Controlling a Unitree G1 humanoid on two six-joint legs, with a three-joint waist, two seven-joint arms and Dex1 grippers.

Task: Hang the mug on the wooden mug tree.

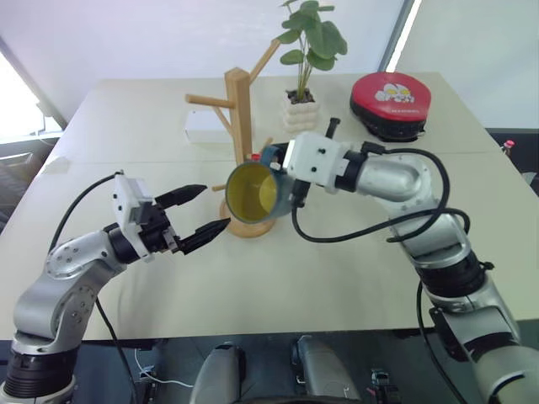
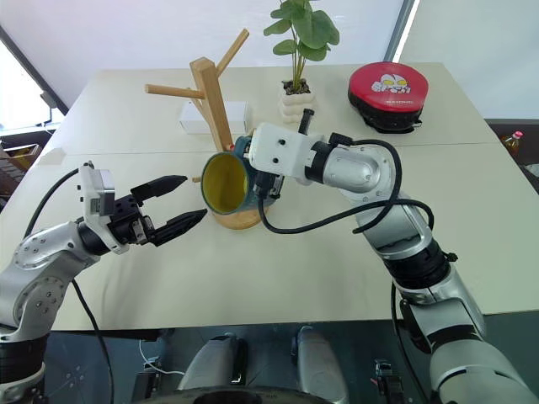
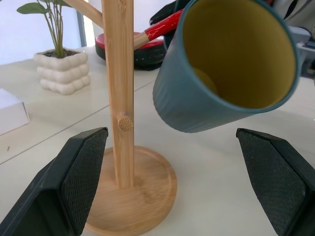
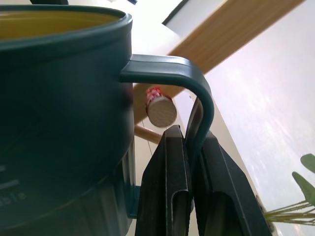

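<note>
Teal-blue cylindrical mug (image 1: 253,192), handle pinched in the right gripper (image 4: 189,196), tilts beside the light-wood mug tree's (image 1: 240,114) red-tipped peg (image 4: 158,107); left gripper (image 1: 205,210) spread empty nearby

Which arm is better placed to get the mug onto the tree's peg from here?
The right. Its gripper is shut on the mug by the handle, with the red-tipped peg just beyond the handle's loop. The left gripper is open and holds nothing, beside the mug tree.
</note>
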